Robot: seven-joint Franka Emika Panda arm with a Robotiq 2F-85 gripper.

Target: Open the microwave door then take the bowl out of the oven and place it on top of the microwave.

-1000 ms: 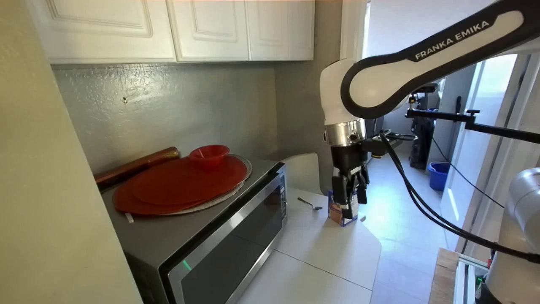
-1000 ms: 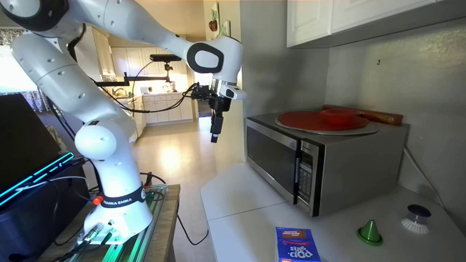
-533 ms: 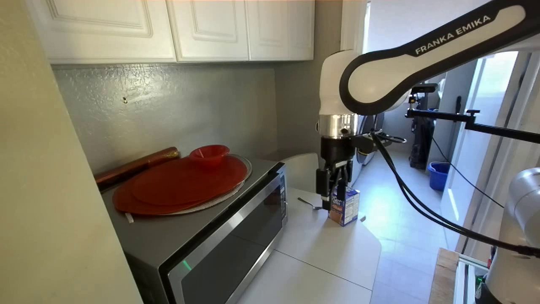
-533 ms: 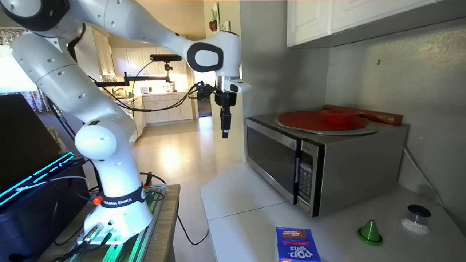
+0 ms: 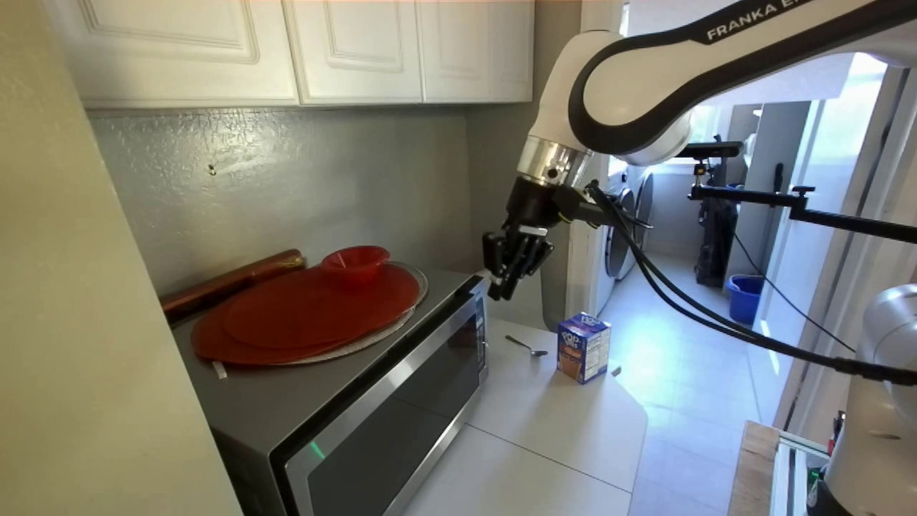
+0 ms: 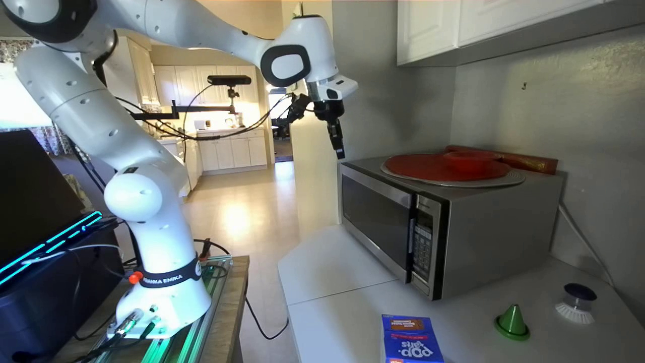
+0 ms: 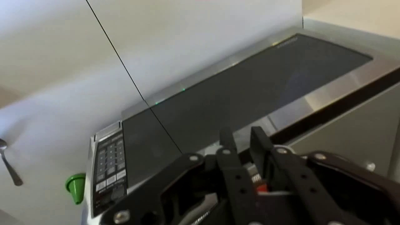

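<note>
robotiq gripper (image 7: 242,136) hangs tilted in the air above the white table (image 6: 332,262), its black fingers (image 7: 228,140) aimed down toward the microwave (image 6: 456,227) in both exterior views. seen from the wrist, the two fingers stand a little apart, a narrow gap between them; how far the tips are from the microwave is hard to judge.

the white table takes up the most room. next to it, the white franka emika arm (image 6: 133,194) rises from a wood-edged stand (image 6: 237,287) and bends out over the tabletop. the stainless steel microwave sits on the table, its dark-windowed door (image 6: 375,217) closed. on its top lies a silvery disc (image 6: 515,177), mostly covered by red round mats (image 5: 286,315), with a long reddish-brown roll (image 5: 236,281) behind them. a blue pop-tarts box (image 5: 584,349) stands on the table, past the control panel (image 6: 426,247) end. the red bowl (image 5: 356,265) rests rim up on the mats, so it is on top of the microwave.

smaller again: a round scrub brush (image 6: 577,305) with white bristles and a dark blue top; a green cone (image 6: 512,321), peak up, with a flared base; and a metal spoon (image 7: 11,168) lying near the pop-tarts box.
</note>
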